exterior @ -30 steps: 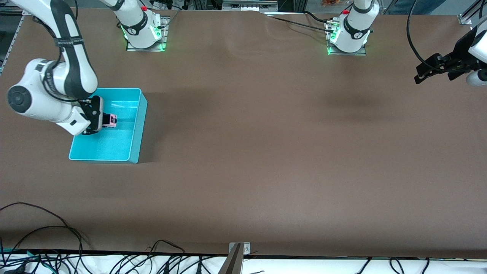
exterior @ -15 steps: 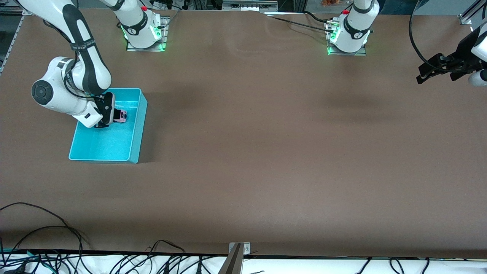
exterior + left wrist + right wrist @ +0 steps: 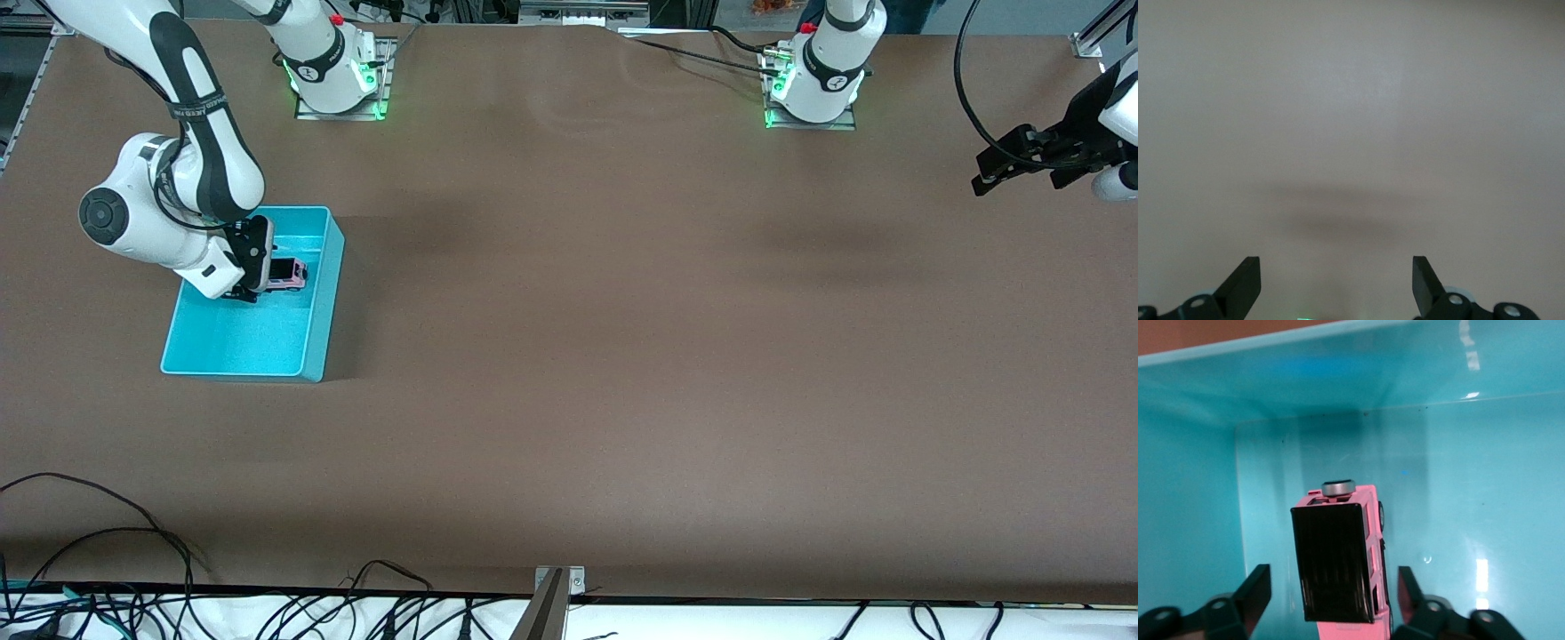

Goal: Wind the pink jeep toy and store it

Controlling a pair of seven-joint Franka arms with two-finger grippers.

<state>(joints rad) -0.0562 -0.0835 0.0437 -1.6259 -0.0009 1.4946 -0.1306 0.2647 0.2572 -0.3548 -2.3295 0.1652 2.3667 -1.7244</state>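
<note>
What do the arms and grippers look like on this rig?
Both arms have glossy white shells with black joint bands and green-lit bases. The right arm has black lettering on its band. The left gripper and right gripper have black wedge-shaped fingers. A black cable loops above the left gripper.

Pink jeep toy (image 3: 289, 273) in the bin (image 3: 267, 356) at the right arm's end of the table (image 3: 622, 356).
</note>
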